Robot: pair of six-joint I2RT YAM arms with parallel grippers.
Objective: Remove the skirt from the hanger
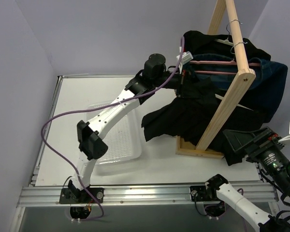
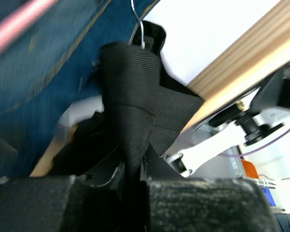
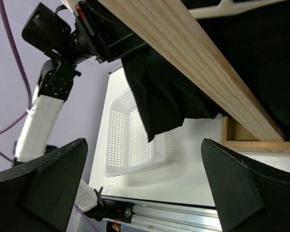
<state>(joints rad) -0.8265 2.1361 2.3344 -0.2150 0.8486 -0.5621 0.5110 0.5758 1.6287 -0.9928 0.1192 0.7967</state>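
Note:
The black pleated skirt [image 1: 181,118] hangs from the wooden rack and flares out to the left above the table. A pale cream hanger bar [image 1: 234,102] shows behind the rack's leg, and its wire hook [image 2: 137,24] shows in the left wrist view. My left gripper [image 1: 182,83] is at the skirt's top edge, its jaws shut on a fold of the black fabric [image 2: 135,106]. My right gripper [image 1: 236,140] is open and empty, high above the table, to the right of the rack's base. Its fingers [image 3: 43,188] frame the skirt's hem [image 3: 159,96].
A wooden A-frame rack [image 1: 227,96] stands at the right. It also carries a pink hanger [image 1: 217,63], a blue denim garment [image 1: 273,82] and a black top [image 1: 203,41]. A white perforated basket [image 1: 111,140] lies on the table below the skirt's hem.

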